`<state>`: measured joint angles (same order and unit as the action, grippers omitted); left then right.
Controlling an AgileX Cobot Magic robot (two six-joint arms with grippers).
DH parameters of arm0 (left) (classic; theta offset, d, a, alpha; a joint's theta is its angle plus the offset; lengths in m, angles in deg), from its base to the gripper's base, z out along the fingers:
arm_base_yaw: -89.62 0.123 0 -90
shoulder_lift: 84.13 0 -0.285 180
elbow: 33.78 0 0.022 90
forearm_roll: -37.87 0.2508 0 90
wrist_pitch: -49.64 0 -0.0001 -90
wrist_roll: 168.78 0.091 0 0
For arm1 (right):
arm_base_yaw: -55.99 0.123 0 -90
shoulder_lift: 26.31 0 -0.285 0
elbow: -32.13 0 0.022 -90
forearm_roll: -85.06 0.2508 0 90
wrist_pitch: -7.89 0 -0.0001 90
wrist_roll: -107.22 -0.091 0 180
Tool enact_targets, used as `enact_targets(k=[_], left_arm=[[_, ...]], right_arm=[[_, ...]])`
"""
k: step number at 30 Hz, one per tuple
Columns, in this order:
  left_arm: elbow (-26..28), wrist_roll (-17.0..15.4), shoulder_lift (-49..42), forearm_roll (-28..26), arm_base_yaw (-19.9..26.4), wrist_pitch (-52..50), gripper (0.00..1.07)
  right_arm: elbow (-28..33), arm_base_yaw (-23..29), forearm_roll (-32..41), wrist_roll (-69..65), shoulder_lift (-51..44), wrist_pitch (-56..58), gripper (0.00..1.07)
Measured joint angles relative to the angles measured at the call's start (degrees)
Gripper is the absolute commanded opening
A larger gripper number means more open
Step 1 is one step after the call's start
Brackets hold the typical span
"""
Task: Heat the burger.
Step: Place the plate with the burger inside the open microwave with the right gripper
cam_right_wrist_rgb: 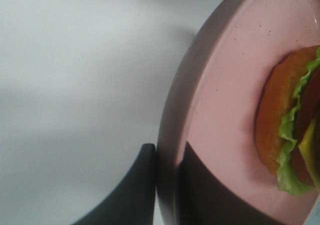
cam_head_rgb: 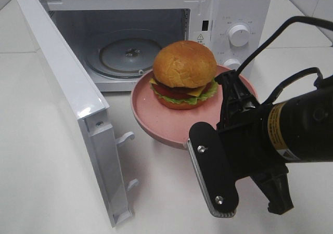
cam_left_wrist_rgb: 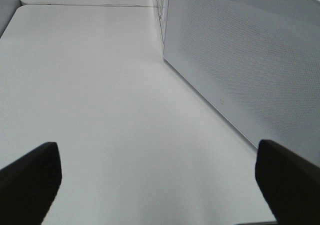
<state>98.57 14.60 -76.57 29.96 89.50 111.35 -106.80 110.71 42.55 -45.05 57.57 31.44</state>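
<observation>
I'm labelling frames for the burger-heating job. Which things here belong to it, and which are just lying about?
In the job:
- burger
- pink plate under it
- right gripper, clamped on the plate's rim
- microwave, door open, with its glass turntable

Not in use:
- left gripper, open above the table

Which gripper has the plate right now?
The right gripper, shut on the pink plate at its rim; the left gripper hangs open over the table, holding nothing.
</observation>
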Motion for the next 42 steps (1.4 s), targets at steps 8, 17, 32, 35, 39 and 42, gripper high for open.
enact_targets(k=[8, 17, 32, 35, 39, 42], left_arm=[[0.0, 0.0, 0.0, 0.0, 0.0, 0.0, 0.98], [0.0, 0.0, 0.0, 0.0, 0.0, 0.0, 0.98], [0.0, 0.0, 0.0, 0.0, 0.0, 0.0, 0.98], [0.0, 0.0, 0.0, 0.0, 0.0, 0.0, 0.98], [0.0, 0.0, 0.0, 0.0, 0.0, 0.0, 0.98], [0.0, 0.0, 0.0, 0.0, 0.0, 0.0, 0.98]], right_arm=[[0.0, -6.3, -0.7, 7.8, 0.3, -9.4, 0.02], [0.0, -12.0, 0.8, 16.5, 3.8, -16.5, 0.02], [0.0, -15.3, 27.6, 48.5, 11.2, -21.9, 0.02], [0.0, -15.3, 32.3, 53.6, 11.5, -21.9, 0.02], [0.0, -15.3, 43.5, 65.8, 11.7, -22.7, 0.02], [-0.2, -15.3, 48.9, 70.8, 11.7, -22.8, 0.02]])
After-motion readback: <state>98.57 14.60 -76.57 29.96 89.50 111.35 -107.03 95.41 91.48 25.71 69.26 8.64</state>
